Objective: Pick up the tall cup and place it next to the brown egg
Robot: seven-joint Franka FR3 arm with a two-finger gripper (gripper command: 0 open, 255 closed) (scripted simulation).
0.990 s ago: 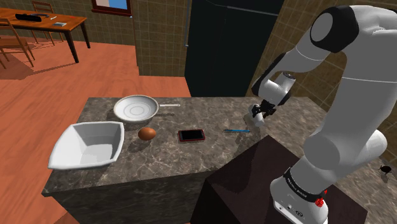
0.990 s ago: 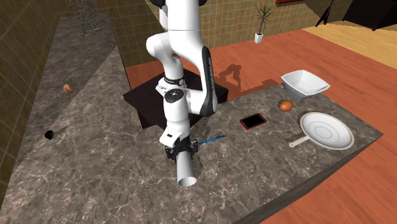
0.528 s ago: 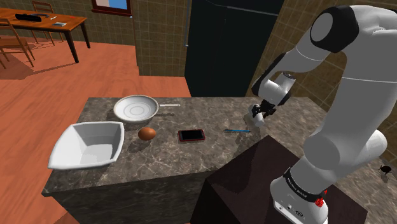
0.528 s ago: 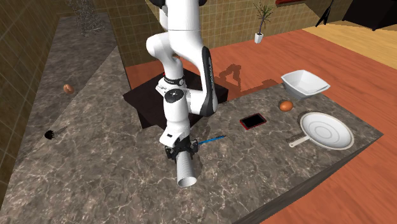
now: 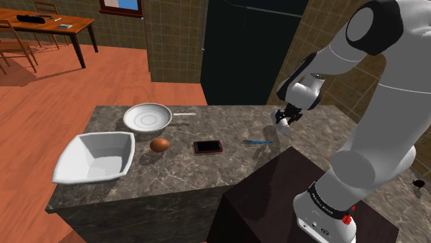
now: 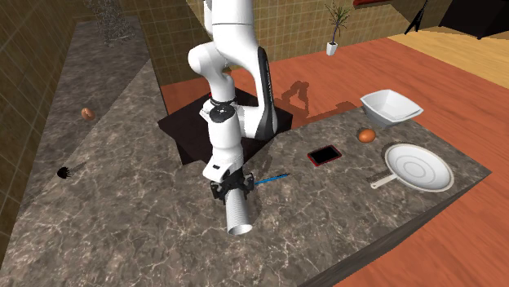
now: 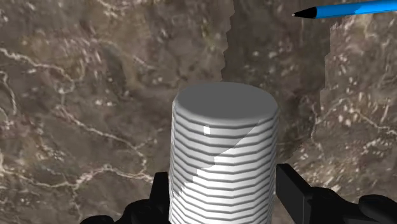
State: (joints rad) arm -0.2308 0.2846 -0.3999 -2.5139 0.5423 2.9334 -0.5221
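While the gripper (image 6: 229,192) is clamped on the tall cup (image 6: 237,214), both black fingers pressed to its sides in the wrist view, the brown egg (image 5: 159,144) lies well apart from it along the counter (image 5: 207,176).

- Cup: pale grey-white cylinder, ribbed in close horizontal rings and faceted rather than smooth. Its long axis runs straight on from the gripper, pointing down at the counter. Cannot tell whether its far end is clear of the stone.
- Egg: small, smooth, reddish-brown oval, lying loose and likely to roll if nudged.
- From the egg toward the cup: a flat red-edged phone (image 5: 207,146) with a dark face sits near the egg, then a thin blue pen (image 5: 257,141) between phone and cup.
- On the egg's other sides: a round white pan (image 5: 147,117) and a square white bowl (image 5: 97,157), both near it.
- Counter: dark veined marble, matt.

Judgement: the carry runs over pen and phone, and the bare stone just beside the egg on the phone side looks like the safest landing.
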